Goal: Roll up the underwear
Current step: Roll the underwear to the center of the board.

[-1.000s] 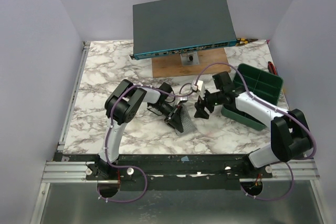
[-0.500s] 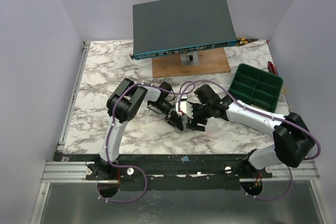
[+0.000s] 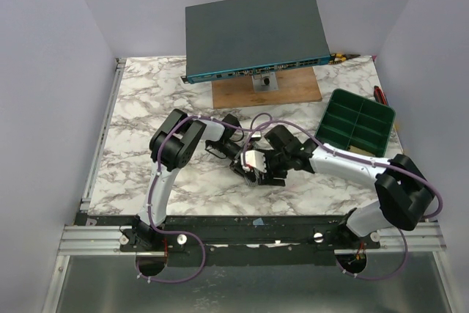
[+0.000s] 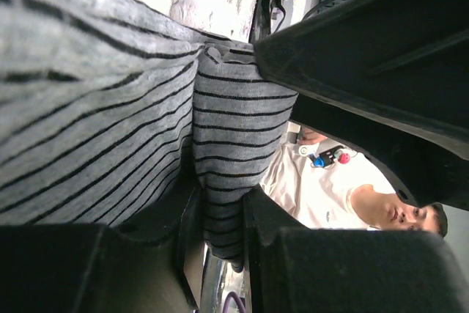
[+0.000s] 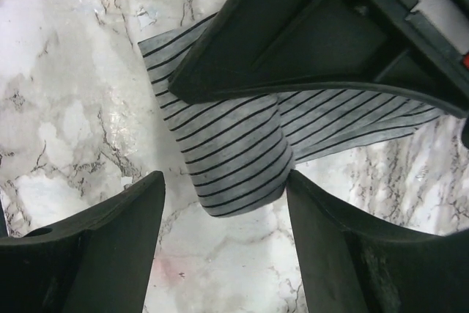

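Observation:
The underwear is grey with thin black stripes, partly rolled, lying on the marble table between the two grippers (image 3: 254, 174). In the left wrist view a fold of the underwear (image 4: 234, 152) is pinched between the fingers of my left gripper (image 4: 220, 240), which is shut on it. In the right wrist view the rolled end of the underwear (image 5: 234, 166) lies between the spread fingers of my right gripper (image 5: 223, 203), which is open; the right finger touches the roll's side. Both grippers meet near the table's middle, the left gripper (image 3: 245, 166) beside the right gripper (image 3: 267, 174).
A dark flat device (image 3: 256, 31) on a wooden stand (image 3: 267, 91) stands at the back. A green compartment tray (image 3: 359, 119) sits at the right. The table's front edge (image 3: 249, 218) is just below the grippers.
My right gripper has moved down to the underwear and now straddles the rolled end. My left gripper has stayed shut on the cloth.

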You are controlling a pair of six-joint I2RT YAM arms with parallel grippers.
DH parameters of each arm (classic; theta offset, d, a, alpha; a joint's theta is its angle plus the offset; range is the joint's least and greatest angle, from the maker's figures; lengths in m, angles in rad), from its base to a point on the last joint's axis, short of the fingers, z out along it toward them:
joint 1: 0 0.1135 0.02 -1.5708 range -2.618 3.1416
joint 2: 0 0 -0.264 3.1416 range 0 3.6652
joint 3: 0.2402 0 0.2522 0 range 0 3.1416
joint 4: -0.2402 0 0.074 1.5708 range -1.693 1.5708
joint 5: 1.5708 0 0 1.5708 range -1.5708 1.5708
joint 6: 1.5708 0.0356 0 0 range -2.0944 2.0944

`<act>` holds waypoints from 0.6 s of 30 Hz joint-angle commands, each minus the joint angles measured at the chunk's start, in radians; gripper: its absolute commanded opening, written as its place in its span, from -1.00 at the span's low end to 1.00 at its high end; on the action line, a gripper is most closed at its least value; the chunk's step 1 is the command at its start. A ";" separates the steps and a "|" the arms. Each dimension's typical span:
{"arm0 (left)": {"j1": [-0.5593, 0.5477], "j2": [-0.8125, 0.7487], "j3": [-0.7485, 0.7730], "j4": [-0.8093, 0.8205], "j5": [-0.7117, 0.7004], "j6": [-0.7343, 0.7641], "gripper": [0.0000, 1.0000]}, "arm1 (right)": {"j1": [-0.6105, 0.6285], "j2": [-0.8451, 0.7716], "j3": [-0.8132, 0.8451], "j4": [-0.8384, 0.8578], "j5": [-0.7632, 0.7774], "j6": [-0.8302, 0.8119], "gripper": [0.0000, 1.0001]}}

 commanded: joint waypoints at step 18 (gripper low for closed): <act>0.013 0.095 -0.012 -0.051 -0.062 -0.005 -0.85 | 0.075 0.058 -0.090 0.187 0.100 -0.042 0.12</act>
